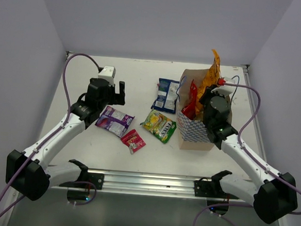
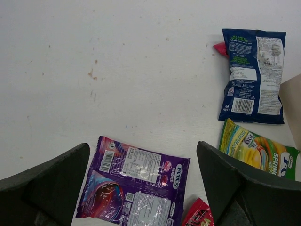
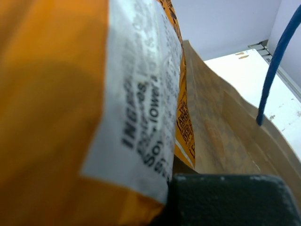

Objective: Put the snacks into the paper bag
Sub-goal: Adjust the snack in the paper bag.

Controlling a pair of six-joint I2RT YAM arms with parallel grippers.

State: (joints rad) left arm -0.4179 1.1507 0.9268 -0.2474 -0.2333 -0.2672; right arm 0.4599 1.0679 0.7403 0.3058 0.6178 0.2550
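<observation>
Two hands, two states. The right hand (image 1: 212, 94) is pinched shut on the orange packet (image 1: 211, 73), which sticks up out of the paper bag (image 1: 195, 132) toward 12 o'clock, with a red packet (image 1: 191, 101) crowding in at 9. The left hand (image 1: 116, 95) gapes wide over the bench (image 1: 132, 73), with the purple packet (image 1: 115, 121) at its 6 o'clock. The small red packet (image 1: 133, 141) at 5, the yellow-green packet (image 1: 159, 125) at 4 and the dark blue packet (image 1: 166, 95) at 3 lie between it and the bag.

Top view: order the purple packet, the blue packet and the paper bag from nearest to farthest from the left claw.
1. Purple packet, just under the left claw, on its near side.
2. Blue packet, to the claw's right, mid-table.
3. Paper bag, farthest, at the table's right side.
</observation>
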